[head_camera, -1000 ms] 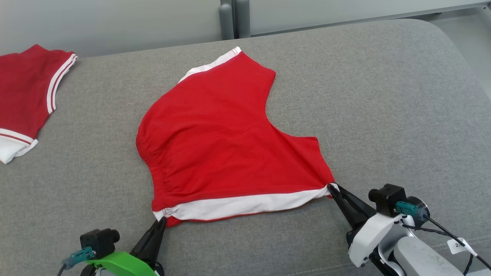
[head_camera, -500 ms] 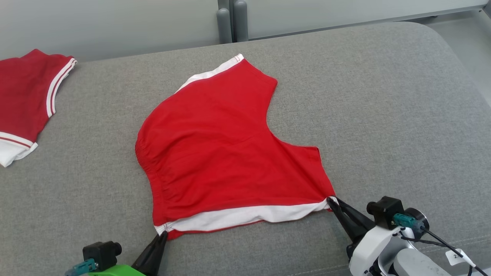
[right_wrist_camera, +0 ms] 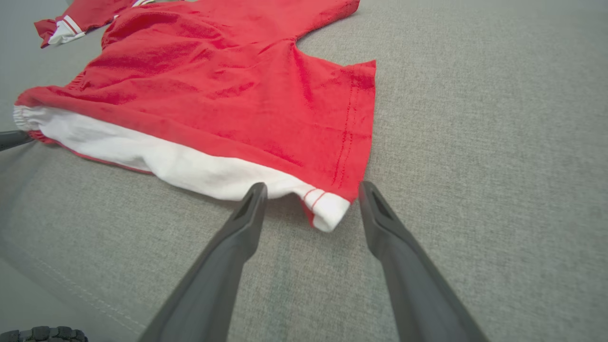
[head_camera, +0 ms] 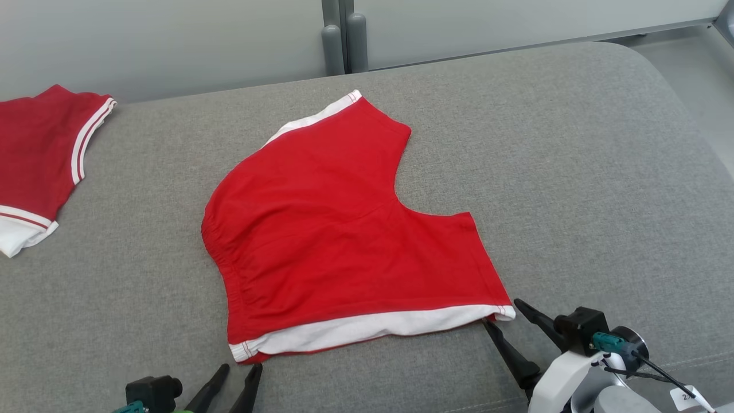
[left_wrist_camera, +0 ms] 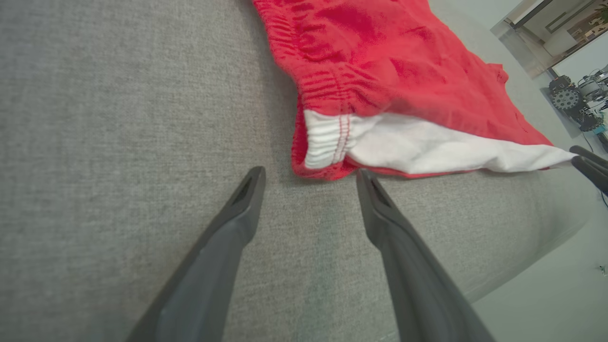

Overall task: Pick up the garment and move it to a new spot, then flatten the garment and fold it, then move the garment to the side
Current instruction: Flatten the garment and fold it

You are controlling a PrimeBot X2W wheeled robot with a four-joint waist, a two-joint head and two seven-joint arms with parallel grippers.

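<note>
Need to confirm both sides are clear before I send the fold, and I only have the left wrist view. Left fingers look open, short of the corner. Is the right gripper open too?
Observer: Yes. The right gripper is open. The garment's near right corner sits between its fingers, not pinched.
Operator: Does the cloth lie flat further out?
Observer: In the head view it lies spread on the grey cushion right out to its far hem, with only light wrinkles.
Operator: Anything else on the surface?
Observer: A second red garment with white trim lies at the far left, well apart from this one.
</note>
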